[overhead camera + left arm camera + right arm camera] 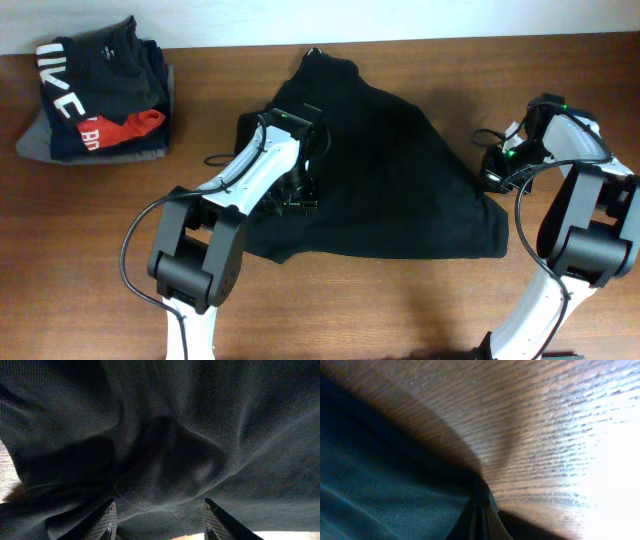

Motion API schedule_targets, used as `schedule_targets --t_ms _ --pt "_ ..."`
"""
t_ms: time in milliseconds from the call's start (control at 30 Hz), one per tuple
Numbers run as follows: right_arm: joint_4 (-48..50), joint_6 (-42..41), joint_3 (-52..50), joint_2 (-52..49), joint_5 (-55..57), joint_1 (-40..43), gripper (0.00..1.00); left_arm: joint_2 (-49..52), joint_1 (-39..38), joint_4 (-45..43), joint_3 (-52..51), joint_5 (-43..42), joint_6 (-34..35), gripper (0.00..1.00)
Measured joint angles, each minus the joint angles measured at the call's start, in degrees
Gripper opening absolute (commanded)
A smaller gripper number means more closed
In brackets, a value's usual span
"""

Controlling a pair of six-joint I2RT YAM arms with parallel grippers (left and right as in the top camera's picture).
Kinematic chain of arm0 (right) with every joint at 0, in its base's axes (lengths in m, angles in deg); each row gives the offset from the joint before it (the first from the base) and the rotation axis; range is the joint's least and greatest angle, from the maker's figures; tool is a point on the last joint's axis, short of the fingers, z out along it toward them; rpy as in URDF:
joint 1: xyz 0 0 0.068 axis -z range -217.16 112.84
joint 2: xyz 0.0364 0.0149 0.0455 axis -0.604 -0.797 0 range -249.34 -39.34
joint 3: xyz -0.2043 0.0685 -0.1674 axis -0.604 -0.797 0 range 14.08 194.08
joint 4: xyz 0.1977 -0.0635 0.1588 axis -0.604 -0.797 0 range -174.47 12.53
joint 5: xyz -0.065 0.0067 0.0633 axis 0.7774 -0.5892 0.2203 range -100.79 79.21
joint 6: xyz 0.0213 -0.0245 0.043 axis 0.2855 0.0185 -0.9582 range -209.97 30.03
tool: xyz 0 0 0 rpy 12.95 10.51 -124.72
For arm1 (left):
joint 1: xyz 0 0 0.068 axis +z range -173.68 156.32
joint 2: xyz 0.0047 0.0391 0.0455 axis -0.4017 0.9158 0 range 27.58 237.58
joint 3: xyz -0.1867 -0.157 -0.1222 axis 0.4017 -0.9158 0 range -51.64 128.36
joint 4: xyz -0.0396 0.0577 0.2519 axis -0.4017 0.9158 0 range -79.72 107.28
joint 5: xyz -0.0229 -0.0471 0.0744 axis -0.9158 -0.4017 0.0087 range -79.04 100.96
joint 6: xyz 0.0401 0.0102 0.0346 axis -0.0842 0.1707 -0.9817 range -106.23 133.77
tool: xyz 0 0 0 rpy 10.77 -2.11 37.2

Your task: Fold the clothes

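clothes [160,420], left end effector [159,505] and right end effector [480,507] run off wrist-view edges

Overhead view: even, moderate light, sharp throughout; the black garment [400,170] reads as a near-featureless dark mass. Left wrist view: dim, weave crisp at centre, deep shadow at left. Right wrist view: soft focus; the table [545,420] burns out to white glare at right.

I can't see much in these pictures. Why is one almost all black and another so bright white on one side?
Left wrist view: the black garment fills the frame, so it's dark, though its weave looks sharp. Right wrist view: light glares off the wooden table, whitening the right side; the grain looks smeared. Overhead view: evenly lit, clear.
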Motion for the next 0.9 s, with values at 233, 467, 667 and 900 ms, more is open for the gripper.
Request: schedule_targets --t_ms 233,467,667,900 --pt "-8.31 0.02 14.49 -0.72 0.04 -0.02 0.04 0.00 0.00 0.02 0.00 -0.02 0.00 0.56" --pt "-18.18 0.02 34.88 -0.68 7.28 -0.90 0.04 0.00 0.00 0.00 0.00 0.00 0.00 0.56" --pt "-20.83 -0.37 39.08 -0.70 12.13 -3.80 0.68 0.00 0.00 -0.66 0.00 -0.02 -0.17 0.60" --pt "-23.76 0.04 37.83 -0.70 14.01 -8.92 0.99 0.00 0.00 0.79 0.00 -0.02 -0.17 0.64"
